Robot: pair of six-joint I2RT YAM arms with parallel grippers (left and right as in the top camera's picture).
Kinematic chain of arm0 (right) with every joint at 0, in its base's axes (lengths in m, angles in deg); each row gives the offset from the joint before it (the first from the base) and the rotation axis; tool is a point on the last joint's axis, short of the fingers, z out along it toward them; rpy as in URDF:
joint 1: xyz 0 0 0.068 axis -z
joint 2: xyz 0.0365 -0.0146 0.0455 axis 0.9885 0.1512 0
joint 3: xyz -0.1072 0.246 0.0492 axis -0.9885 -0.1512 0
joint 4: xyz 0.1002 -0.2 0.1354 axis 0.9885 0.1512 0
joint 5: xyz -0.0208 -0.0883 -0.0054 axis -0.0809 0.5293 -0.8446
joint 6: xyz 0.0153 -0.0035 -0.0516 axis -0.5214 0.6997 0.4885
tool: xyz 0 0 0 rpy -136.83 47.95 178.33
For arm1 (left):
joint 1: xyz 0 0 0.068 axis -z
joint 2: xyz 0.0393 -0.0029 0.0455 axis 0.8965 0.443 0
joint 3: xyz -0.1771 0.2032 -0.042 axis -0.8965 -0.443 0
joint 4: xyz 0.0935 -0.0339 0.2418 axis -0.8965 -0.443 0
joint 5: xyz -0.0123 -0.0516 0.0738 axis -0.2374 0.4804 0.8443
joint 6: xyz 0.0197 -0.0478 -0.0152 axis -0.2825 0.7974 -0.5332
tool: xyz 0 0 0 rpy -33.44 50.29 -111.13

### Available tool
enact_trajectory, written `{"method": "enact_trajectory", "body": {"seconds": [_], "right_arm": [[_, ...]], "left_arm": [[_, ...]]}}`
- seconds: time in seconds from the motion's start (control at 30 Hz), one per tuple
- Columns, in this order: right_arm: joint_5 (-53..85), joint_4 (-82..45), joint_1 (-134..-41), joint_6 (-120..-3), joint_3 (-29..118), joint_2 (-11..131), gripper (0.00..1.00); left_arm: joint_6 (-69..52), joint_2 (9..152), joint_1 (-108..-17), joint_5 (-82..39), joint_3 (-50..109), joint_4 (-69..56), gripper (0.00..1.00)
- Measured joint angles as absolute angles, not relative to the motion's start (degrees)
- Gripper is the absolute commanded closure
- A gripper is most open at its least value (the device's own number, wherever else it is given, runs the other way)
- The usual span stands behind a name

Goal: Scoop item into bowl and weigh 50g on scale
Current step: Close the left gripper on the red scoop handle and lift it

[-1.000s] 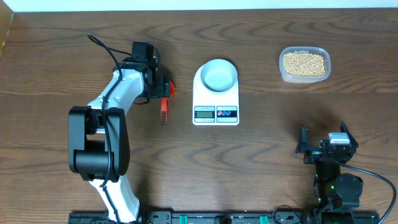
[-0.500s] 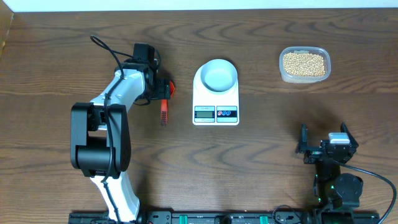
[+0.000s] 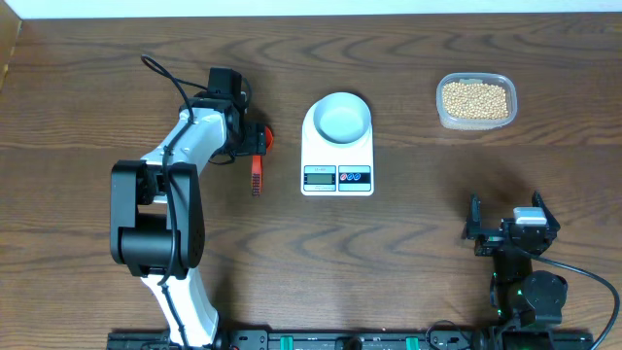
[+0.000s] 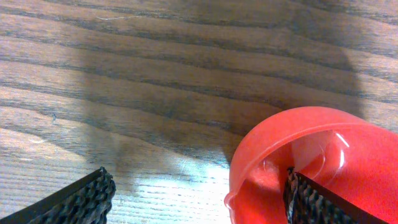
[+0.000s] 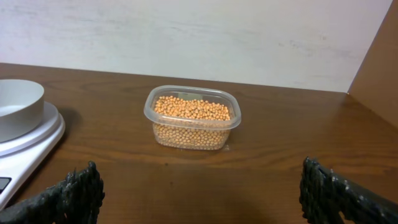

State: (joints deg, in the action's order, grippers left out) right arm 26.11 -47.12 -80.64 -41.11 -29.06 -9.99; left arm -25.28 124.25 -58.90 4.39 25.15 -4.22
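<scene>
The pale bowl (image 3: 342,118) sits on the white scale (image 3: 337,173) at mid table; in the right wrist view the bowl (image 5: 18,109) and scale (image 5: 28,146) show at the left. Tan beans (image 3: 475,99) fill a clear tub (image 5: 193,118) at the back right. A red scoop (image 3: 258,160) lies left of the scale, handle toward the front. My left gripper (image 3: 255,142) is open over the scoop's cup (image 4: 317,162): one finger (image 4: 311,202) is inside the cup, the other (image 4: 81,199) is out over the wood. My right gripper (image 3: 508,226) is open at the front right, nothing between its fingers.
The tub of beans (image 3: 475,100) stands apart from the scale, toward the back right. A pale wall (image 5: 186,37) runs behind the table's far edge. A brown panel (image 5: 379,62) rises at the right edge.
The left arm shifted very slightly at first, then held still. The right arm has not moved.
</scene>
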Motion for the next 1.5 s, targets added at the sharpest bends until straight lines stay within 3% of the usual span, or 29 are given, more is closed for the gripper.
{"method": "enact_trajectory", "body": {"seconds": [0.17, 0.43, 0.87, 1.13, 1.5], "right_arm": [[26.1, -47.1, -80.6, -41.1, -29.1, -10.0, 0.01], [26.1, -47.1, -80.6, -41.1, -29.1, -10.0, 0.01], [26.1, -47.1, -80.6, -41.1, -29.1, -10.0, 0.01], [26.1, -47.1, -80.6, -41.1, -29.1, -10.0, 0.01], [26.1, -47.1, -80.6, -41.1, -29.1, -10.0, 0.01]], "left_arm": [[-25.3, 124.2, -58.9, 4.4, 25.2, -4.2, 0.13], [-25.3, 124.2, -58.9, 4.4, 25.2, -4.2, 0.48], [-25.4, 124.2, -58.9, 4.4, 25.2, -4.2, 0.85], [-25.4, 124.2, -58.9, 4.4, 25.2, -4.2, 0.92], [-25.5, 124.2, -58.9, 4.4, 25.3, -4.1, 0.93]]}}
